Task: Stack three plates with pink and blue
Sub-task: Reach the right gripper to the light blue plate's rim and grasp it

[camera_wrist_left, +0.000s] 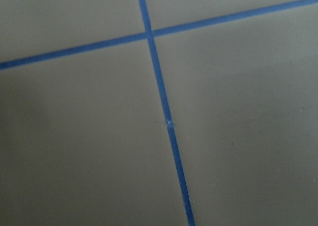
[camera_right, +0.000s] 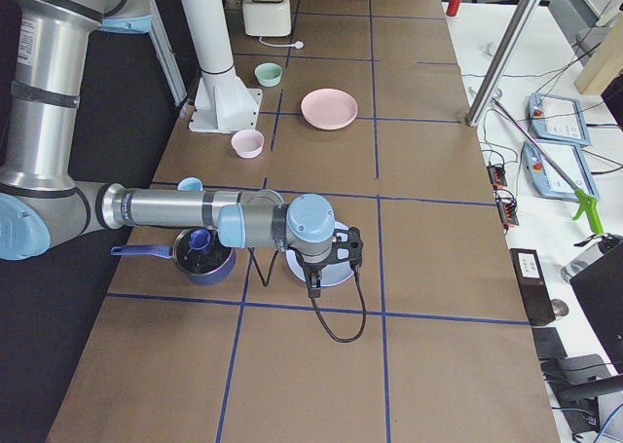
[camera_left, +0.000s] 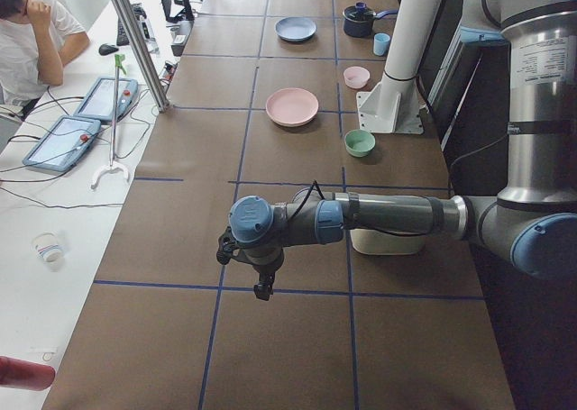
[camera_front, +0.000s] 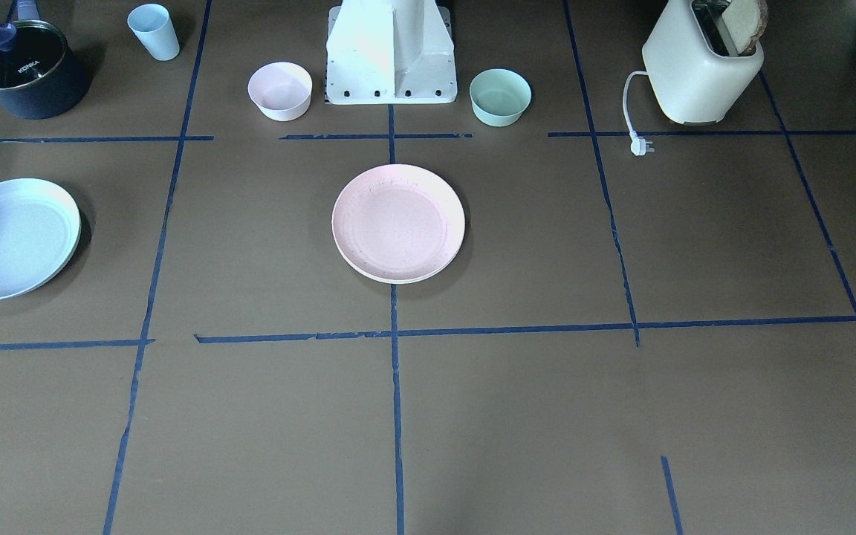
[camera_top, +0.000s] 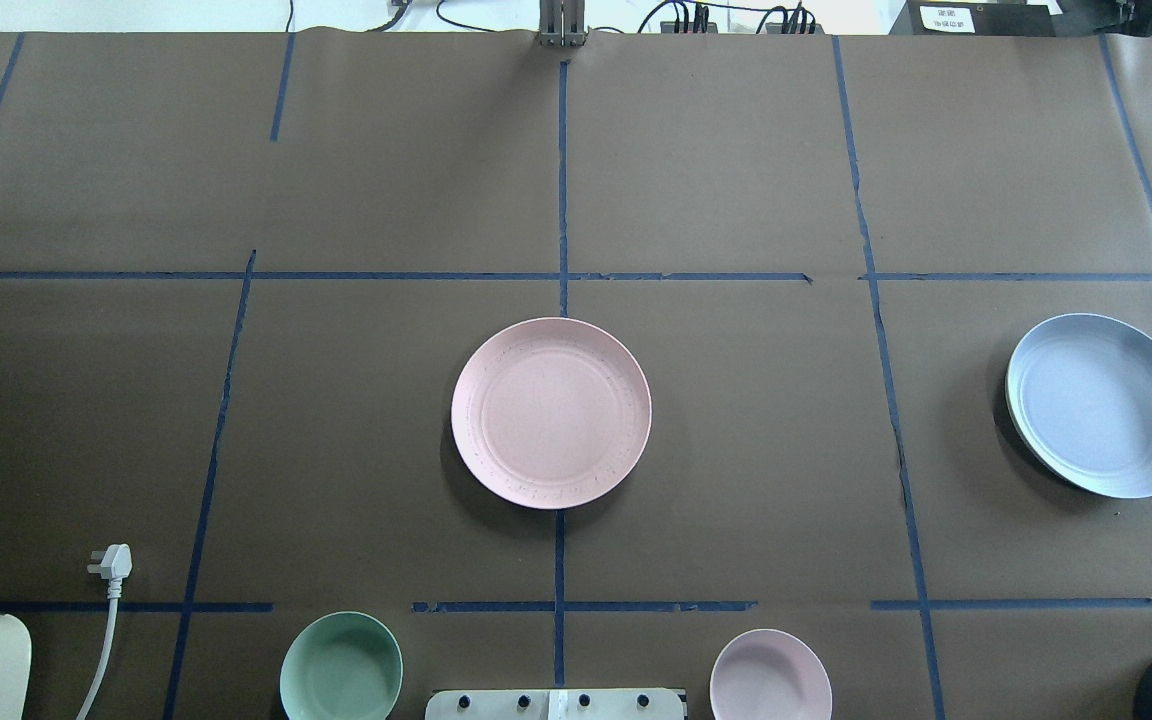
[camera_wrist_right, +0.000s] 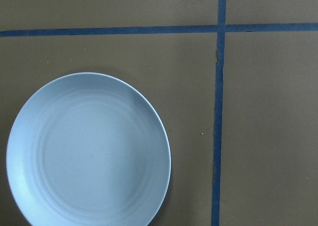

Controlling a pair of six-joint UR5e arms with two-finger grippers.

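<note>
Pink plate: you find it flat at the table's middle, across the centre tape line, in front of the robot's base. A paler rim shows just under its edge in the front-facing view. You cannot tell whether that is a separate plate.
Blue plate: it lies alone toward the robot's right end of the table, well apart from the pink plate, with nothing on it.
Right gripper: it hangs above the blue plate, pointing down, not touching it. Its wrist camera shows you the plate low and left, beside a tape crossing. Only the side view shows the gripper, its jaws open.
Left gripper: it hangs over bare paper at the robot's left end, near a tape crossing. Again its jaws stand open.
Table: brown paper, gridded with blue tape.
Pink bowl, mint bowl: one stands on either side of the base.
Cup, saucepan: both stand at the robot's right.
Toaster, plug: both sit at the robot's left, the plug lying loose on the paper.
</note>
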